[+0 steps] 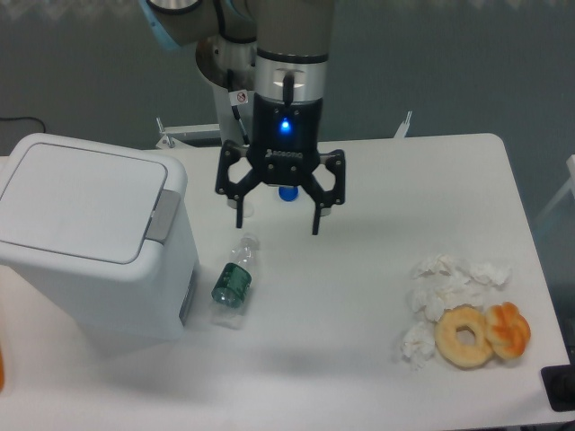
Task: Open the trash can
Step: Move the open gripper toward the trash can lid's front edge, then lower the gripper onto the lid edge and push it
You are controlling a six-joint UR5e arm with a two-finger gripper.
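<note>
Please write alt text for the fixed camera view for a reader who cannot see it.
A robot arm's open hand hovers above a white table, right of a closed white trash can. A small plastic bottle lies beside the can.

the arm comes down from the top of the view, its wrist tilted and a blue light lit on the black body below it. the gripper (278, 214) points down at a slant, its two black fingers (316, 208) spread wide apart, holding nothing.
</note>
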